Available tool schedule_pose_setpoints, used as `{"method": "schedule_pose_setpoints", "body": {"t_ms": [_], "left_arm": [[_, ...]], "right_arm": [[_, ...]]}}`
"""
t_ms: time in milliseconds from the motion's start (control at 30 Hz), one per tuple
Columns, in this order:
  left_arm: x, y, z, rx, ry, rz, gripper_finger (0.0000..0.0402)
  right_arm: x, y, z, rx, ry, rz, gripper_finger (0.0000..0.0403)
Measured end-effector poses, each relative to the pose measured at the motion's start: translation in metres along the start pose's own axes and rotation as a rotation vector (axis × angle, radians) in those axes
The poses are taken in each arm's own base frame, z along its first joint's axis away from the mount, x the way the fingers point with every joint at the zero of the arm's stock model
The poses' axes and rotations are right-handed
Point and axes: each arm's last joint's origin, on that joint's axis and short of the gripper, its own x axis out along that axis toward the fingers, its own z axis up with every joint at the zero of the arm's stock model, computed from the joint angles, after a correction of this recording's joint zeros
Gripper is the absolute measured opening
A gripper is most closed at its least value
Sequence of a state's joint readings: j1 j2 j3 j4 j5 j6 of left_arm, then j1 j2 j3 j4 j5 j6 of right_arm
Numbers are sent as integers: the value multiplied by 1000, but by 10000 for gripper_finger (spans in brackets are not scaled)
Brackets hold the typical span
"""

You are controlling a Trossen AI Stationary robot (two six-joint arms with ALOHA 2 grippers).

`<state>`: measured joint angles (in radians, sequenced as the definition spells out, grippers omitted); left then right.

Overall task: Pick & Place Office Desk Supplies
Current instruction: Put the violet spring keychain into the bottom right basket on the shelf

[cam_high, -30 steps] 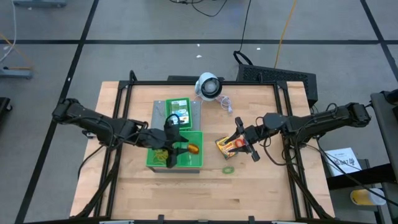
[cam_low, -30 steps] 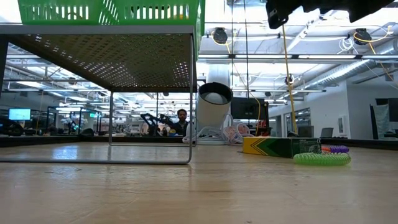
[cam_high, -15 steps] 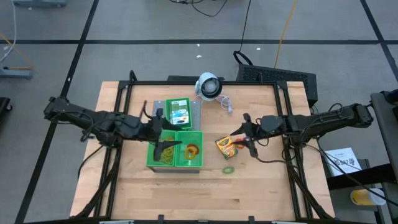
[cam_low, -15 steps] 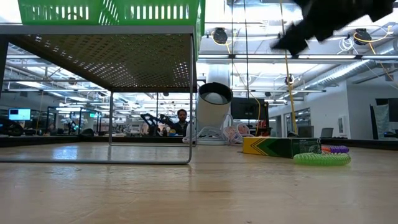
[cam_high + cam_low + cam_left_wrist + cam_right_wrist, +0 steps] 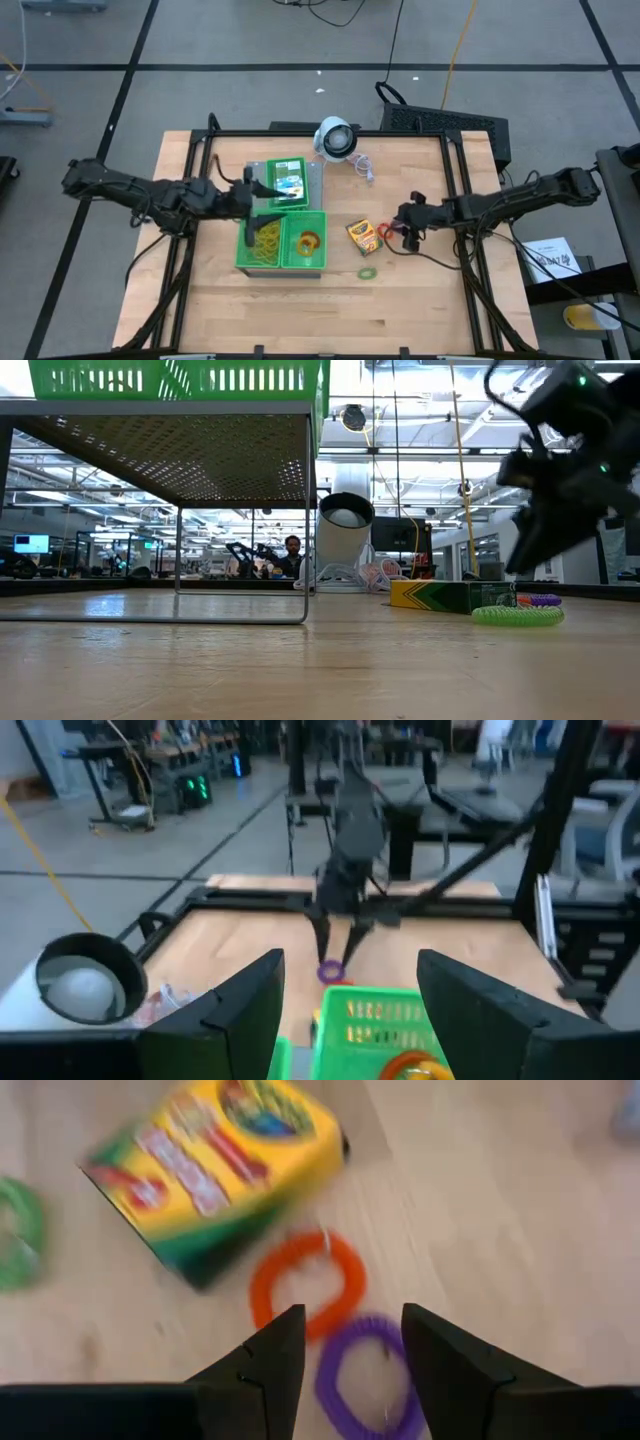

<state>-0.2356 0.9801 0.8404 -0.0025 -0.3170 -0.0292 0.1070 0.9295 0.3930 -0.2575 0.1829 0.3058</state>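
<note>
A yellow-and-green crayon box [image 5: 364,235] lies flat on the wooden table [image 5: 420,290], right of the green compartment tray [image 5: 283,264]; an orange band [image 5: 305,1283] and a purple band [image 5: 363,1376] lie just beside it, a green band [image 5: 368,272] nearer the front. The right gripper [image 5: 408,231] hovers over those two bands, fingers apart, empty. The tray holds tan-yellow bands [image 5: 264,240] and an orange loop [image 5: 309,241]. The left gripper [image 5: 262,198], fingers apart and empty, sits above the tray's back edge.

Green compartment tray [image 5: 281,262] mid-table; white round corded device [image 5: 336,138] at far edge.
</note>
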Motion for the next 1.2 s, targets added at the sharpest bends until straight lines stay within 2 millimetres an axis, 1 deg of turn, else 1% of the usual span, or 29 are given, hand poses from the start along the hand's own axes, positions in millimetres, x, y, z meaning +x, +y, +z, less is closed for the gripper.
{"method": "schedule_pose_setpoints", "body": {"t_ms": [133,267,333,567,767,900,1033,1133,1200], "left_arm": [[-12,7,-8,-26,-81,10,239],[-14,10,-19,-49,-122,16,239],[-14,10,-20,-67,-134,15,239],[-14,11,-20,-76,-137,22,239],[-13,16,-19,-82,-141,49,239],[-11,18,-20,-81,-136,64,239],[-8,18,-23,-77,-120,69,239],[-9,18,-21,-90,-134,62,239],[-8,18,-21,-100,-131,61,239]], "right_arm": [[7,-5,-20,23,57,-18,155],[11,-7,-31,41,79,-24,155],[12,-5,-35,33,97,-17,155],[9,8,-40,-35,96,46,155],[14,10,-44,23,123,25,151],[21,6,-57,60,172,-16,121],[25,3,-65,98,204,-62,67],[25,2,-66,106,195,-85,21],[25,2,-64,124,166,-92,12]]}}
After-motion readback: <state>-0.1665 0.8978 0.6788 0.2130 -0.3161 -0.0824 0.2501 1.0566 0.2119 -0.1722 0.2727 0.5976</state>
